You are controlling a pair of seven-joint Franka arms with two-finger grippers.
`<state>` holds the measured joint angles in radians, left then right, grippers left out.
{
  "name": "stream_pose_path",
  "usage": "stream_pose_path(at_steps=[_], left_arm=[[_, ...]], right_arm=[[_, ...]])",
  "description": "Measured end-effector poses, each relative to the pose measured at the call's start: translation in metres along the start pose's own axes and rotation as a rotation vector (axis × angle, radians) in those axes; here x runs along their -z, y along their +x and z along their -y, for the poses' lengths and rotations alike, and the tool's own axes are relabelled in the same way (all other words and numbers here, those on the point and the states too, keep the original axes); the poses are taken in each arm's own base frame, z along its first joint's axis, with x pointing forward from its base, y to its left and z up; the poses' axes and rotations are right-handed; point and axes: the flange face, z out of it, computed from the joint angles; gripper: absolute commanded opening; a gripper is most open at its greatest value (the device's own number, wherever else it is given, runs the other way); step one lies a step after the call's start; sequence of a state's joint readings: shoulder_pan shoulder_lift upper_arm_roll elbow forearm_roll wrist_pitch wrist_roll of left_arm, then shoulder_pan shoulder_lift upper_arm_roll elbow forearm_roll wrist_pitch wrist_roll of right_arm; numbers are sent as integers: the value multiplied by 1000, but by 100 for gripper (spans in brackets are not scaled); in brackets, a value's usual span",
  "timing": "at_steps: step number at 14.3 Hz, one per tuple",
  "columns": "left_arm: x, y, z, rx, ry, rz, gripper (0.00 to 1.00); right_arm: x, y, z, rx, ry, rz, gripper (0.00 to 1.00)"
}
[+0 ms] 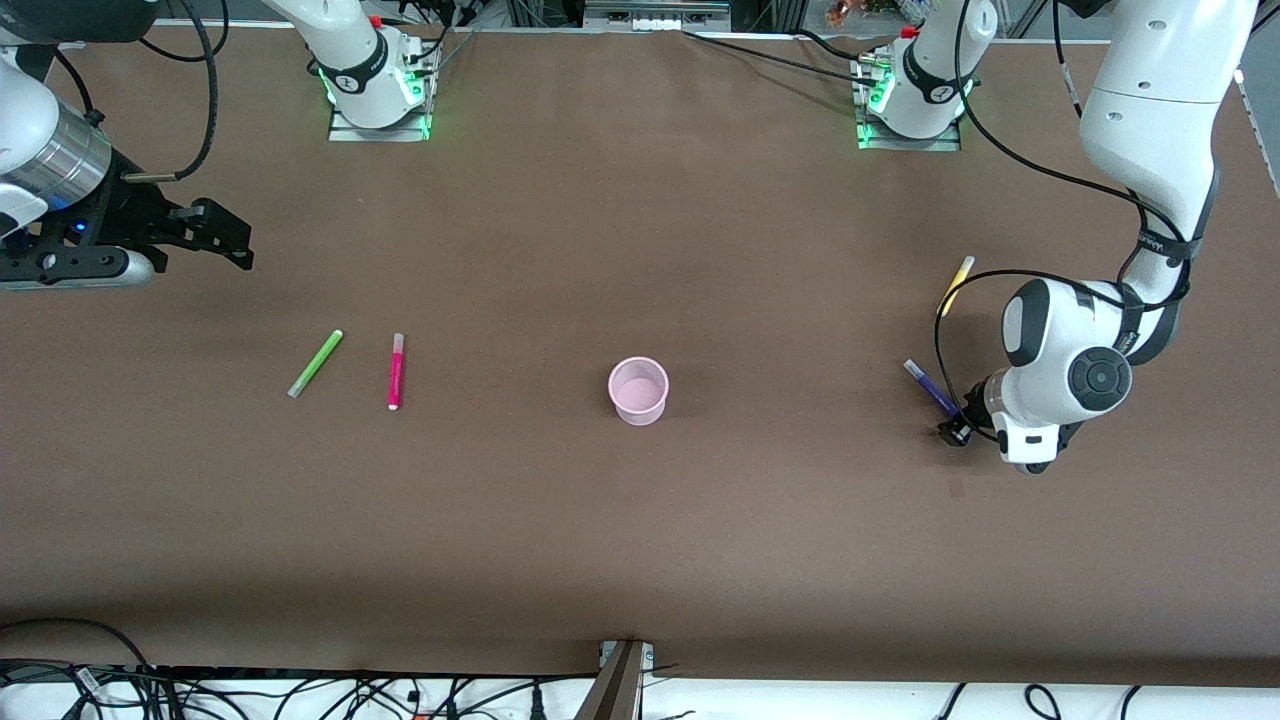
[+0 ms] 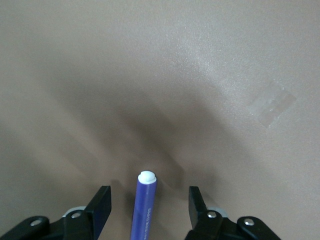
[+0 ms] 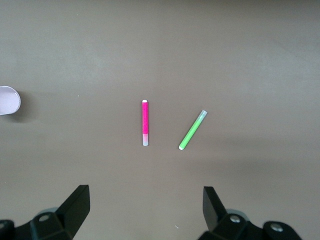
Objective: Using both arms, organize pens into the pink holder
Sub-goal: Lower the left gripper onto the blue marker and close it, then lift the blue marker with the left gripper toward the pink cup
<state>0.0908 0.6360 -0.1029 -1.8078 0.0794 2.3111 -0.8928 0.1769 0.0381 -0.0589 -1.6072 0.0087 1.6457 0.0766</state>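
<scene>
The pink holder [image 1: 638,390] stands upright mid-table. The green pen [image 1: 316,363] and magenta pen [image 1: 396,371] lie side by side toward the right arm's end. The yellow pen [image 1: 955,285] and purple pen [image 1: 930,387] lie toward the left arm's end. My left gripper [image 1: 955,430] is low at the table, open, with the purple pen [image 2: 145,210] lying between its fingers [image 2: 102,202], untouched. My right gripper [image 1: 222,238] hangs open and empty over the table; its wrist view shows the magenta pen [image 3: 144,123], the green pen [image 3: 193,130] and the holder's edge [image 3: 7,100].
The brown table [image 1: 640,550] carries only the pens and the holder. The arm bases [image 1: 378,85] stand along the edge farthest from the front camera. A pale tape patch [image 2: 272,105] marks the table near the left gripper.
</scene>
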Motion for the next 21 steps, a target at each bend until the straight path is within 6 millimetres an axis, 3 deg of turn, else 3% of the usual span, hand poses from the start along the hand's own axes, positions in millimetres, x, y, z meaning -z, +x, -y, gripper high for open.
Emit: stream_pose_path(at_steps=[12, 19, 21], left_arm=[[-10, 3, 2, 5, -8, -5, 58], [-8, 3, -1, 3, -21, -14, 0], [-8, 3, -1, 3, -21, -14, 0]], right_arm=[[0, 0, 0, 0, 0, 0, 100], [0, 0, 0, 1, -2, 0, 100], [0, 0, 0, 1, -2, 0, 100]])
